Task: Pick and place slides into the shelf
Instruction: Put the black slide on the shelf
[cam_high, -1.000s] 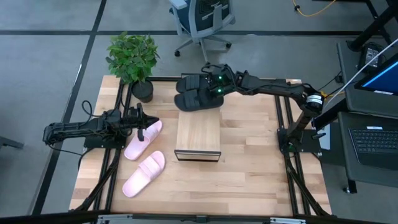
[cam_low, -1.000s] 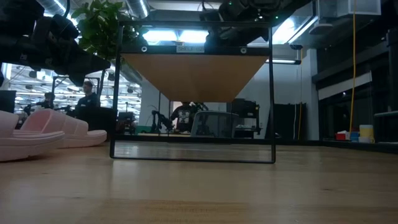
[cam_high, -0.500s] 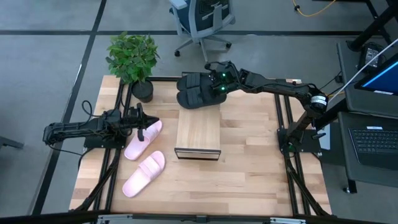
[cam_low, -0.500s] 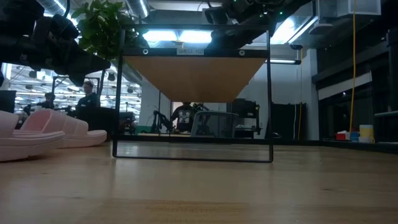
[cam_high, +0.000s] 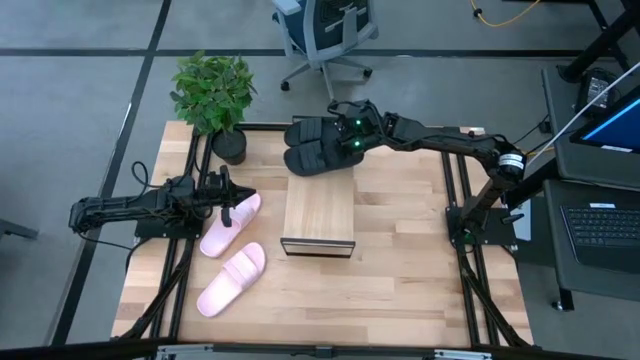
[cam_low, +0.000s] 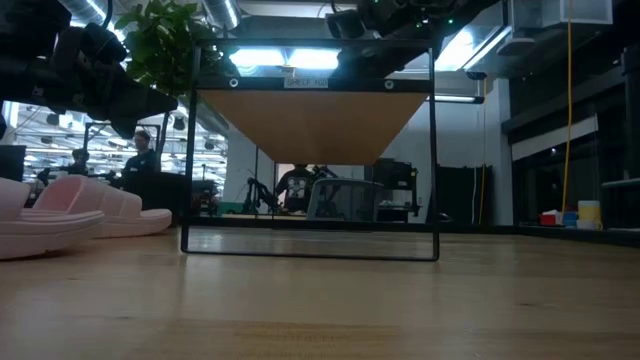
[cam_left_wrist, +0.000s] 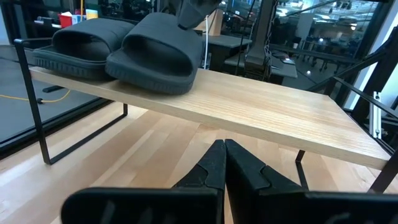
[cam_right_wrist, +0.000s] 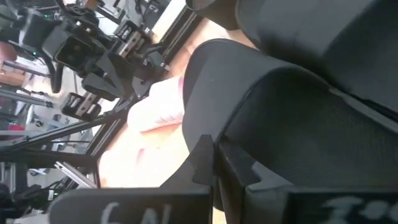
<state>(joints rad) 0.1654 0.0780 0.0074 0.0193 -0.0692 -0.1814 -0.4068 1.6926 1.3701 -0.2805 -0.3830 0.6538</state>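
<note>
Both grippers have their jaws pressed together, holding nothing. Right gripper (cam_high: 345, 135) sits at the black slides (cam_high: 315, 146), which lie side by side on the far end of the shelf (cam_high: 319, 215); whether it touches them is unclear. Left gripper (cam_high: 227, 203) hovers beside the shelf, over one pink slide (cam_high: 231, 223); the other pink slide (cam_high: 231, 279) lies nearer the table's front edge.

Robotics lab: office chair (cam_high: 328, 30), laptop (cam_high: 604, 228), concrete floor
</note>
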